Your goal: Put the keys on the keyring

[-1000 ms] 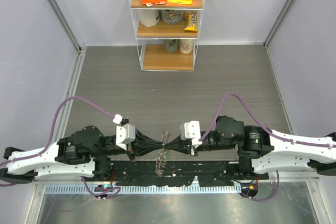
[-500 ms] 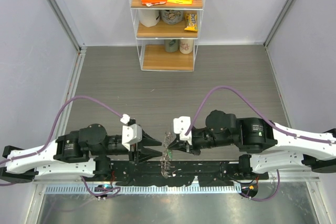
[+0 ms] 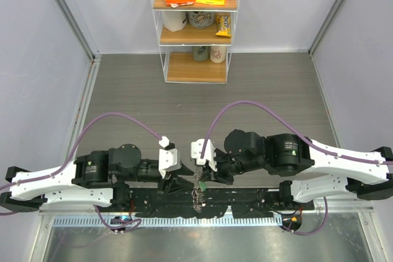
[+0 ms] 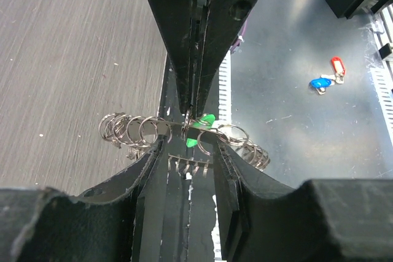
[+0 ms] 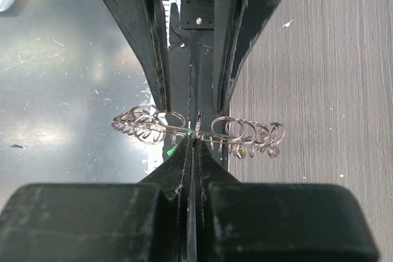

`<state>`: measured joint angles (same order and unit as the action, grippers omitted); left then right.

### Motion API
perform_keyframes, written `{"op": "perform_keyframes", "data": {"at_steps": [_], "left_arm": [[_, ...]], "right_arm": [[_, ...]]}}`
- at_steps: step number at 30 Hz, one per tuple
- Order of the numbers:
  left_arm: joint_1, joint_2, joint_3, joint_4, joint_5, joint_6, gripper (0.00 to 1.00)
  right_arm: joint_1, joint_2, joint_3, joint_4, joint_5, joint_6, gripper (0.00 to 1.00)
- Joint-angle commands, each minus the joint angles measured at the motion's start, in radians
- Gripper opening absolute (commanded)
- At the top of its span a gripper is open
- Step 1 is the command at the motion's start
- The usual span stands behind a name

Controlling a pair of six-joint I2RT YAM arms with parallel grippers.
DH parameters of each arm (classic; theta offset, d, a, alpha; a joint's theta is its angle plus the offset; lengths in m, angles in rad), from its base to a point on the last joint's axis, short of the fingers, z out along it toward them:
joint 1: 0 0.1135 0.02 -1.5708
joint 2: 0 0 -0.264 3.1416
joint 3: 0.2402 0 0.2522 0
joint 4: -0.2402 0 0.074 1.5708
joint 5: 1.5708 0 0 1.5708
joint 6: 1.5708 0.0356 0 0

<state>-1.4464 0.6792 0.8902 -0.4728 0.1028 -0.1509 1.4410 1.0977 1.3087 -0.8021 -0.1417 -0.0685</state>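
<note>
The right gripper (image 5: 194, 144) is pinched shut on the ring (image 5: 249, 133) at its middle, with wire loops strung out to either side of the jaws. The green key (image 4: 201, 120) is seen touching those jaw tips; whether it is threaded cannot be told. The left gripper (image 4: 189, 145) is held partly open, one finger on each side of the right tips, with the ring lying across the gap. A blue tag (image 4: 319, 83) and a red tag (image 4: 337, 64) are seen well off to one side.
</note>
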Motion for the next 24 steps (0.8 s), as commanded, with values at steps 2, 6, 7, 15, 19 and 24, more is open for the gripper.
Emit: {"op": "perform_keyframes", "data": {"at_steps": [2, 6, 7, 15, 19, 24], "left_arm": [[-0.003, 0.028, 0.055, -0.009, 0.029, 0.010, 0.39], [-0.003, 0.023, 0.056, -0.003, 0.031, 0.017, 0.39], [-0.005, 0.020, 0.056, 0.000, 0.031, 0.019, 0.38], [-0.005, 0.031, 0.061, -0.001, 0.037, 0.030, 0.23], [-0.003, 0.046, 0.064, -0.009, 0.037, 0.034, 0.17], [-0.005, 0.069, 0.070, -0.020, 0.038, 0.040, 0.00]], "right_arm": [[0.007, 0.017, 0.093, 0.026, -0.053, 0.021, 0.06], [0.007, 0.030, 0.109, 0.024, -0.062, 0.026, 0.06], [0.007, 0.033, 0.112, 0.024, -0.064, 0.026, 0.06], [0.007, 0.059, 0.129, 0.021, -0.068, 0.029, 0.06], [0.007, 0.065, 0.136, 0.021, -0.071, 0.026, 0.06], [0.007, 0.068, 0.146, 0.021, -0.078, 0.022, 0.06]]}}
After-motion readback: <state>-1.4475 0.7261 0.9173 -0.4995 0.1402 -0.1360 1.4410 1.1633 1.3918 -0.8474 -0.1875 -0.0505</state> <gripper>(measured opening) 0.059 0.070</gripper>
